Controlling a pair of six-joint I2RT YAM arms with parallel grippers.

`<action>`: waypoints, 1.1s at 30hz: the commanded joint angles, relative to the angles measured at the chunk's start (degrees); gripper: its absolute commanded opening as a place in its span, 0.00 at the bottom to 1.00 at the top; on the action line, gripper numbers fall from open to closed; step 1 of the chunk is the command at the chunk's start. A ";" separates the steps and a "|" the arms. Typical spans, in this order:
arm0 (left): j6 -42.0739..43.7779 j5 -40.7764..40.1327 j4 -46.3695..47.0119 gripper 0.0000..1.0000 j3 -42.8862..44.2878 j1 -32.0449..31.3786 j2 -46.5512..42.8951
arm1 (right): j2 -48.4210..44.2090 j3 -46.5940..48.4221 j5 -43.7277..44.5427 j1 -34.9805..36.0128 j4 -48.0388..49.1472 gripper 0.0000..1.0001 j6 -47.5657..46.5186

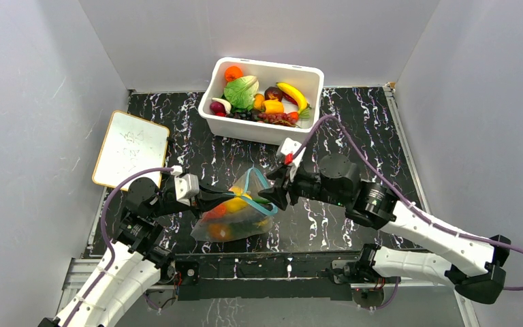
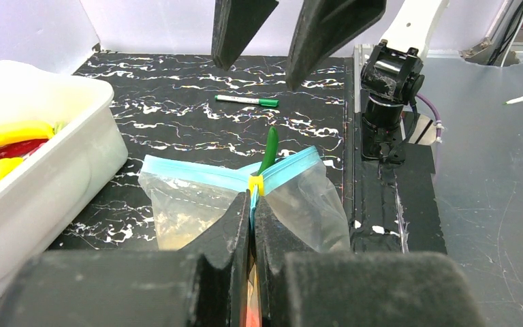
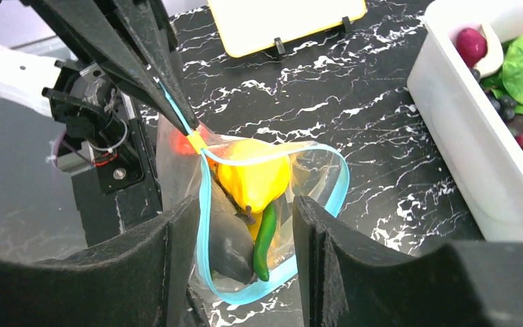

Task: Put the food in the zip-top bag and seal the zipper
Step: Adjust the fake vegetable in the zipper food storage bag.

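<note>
The clear zip-top bag (image 1: 235,219) lies on the black marbled table in front of both arms, its mouth gaping toward my right gripper. Food sits inside it: a yellow fruit (image 3: 252,176), a green chilli (image 3: 265,240) sticking out of the mouth, a dark piece (image 3: 228,244), and red and orange pieces. My left gripper (image 2: 252,201) is shut on the teal-blue zipper (image 2: 191,174) just behind its yellow slider (image 2: 255,184). My right gripper (image 3: 245,204) is open and empty. It hovers over the bag's open mouth (image 3: 330,197), one finger on each side of the chilli.
A white tub (image 1: 265,131) of more toy fruit and vegetables stands at the back centre. A small whiteboard (image 1: 131,148) leans at the back left. A green marker (image 2: 246,101) lies on the table beyond the bag. Grey walls enclose the table.
</note>
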 commanded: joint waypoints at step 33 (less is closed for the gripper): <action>-0.53 -18.40 -7.16 0.00 8.55 0.16 -2.45 | 11.28 4.03 -13.38 -0.51 4.79 0.00 -20.16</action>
